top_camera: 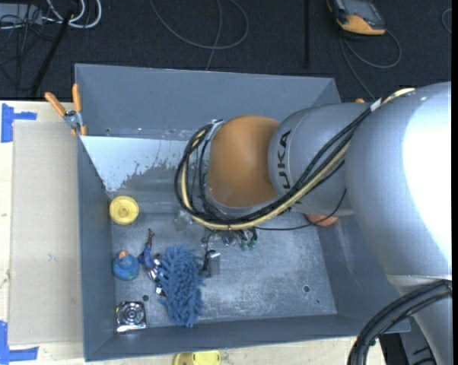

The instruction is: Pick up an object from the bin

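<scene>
My gripper [211,259] pokes out from under the arm's orange cover near the middle of the bin, low over the floor. Its tip is right at the upper right edge of a blue shaggy cloth piece [182,284], which lies stretched towards the front wall. Whether it touches the cloth I cannot tell. Just left of the cloth lies a small dark blue and white figure [151,260]. Further left sits a little blue toy with a yellow spot [125,267].
A yellow round cap [124,210] rests near the left wall. A silver square metal piece [130,315] lies in the front left corner. An orange thing [323,219] peeks out from under the arm at the right. The arm covers the bin's middle and right.
</scene>
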`<state>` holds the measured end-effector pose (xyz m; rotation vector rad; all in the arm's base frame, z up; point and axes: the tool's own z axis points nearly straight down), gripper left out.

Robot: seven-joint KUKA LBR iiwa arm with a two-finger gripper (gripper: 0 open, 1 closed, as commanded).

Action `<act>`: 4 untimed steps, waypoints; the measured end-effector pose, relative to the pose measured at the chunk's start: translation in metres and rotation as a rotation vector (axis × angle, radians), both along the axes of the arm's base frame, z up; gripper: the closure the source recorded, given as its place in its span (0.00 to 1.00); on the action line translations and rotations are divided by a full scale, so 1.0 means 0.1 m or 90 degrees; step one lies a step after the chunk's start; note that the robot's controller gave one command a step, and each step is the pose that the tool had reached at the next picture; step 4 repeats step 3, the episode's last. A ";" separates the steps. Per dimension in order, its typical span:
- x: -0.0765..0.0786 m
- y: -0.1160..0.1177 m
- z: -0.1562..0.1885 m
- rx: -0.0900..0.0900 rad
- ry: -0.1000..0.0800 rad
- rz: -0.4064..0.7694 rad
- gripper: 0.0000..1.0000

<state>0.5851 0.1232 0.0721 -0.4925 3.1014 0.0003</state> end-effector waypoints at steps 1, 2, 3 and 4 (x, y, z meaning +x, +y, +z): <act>0.01 0.28 -0.03 -0.001 0.002 0.076 1.00; 0.01 0.28 -0.03 -0.001 0.002 0.076 0.00; 0.01 0.28 -0.03 0.000 0.001 0.076 0.00; 0.01 0.28 -0.03 0.000 0.001 0.076 0.00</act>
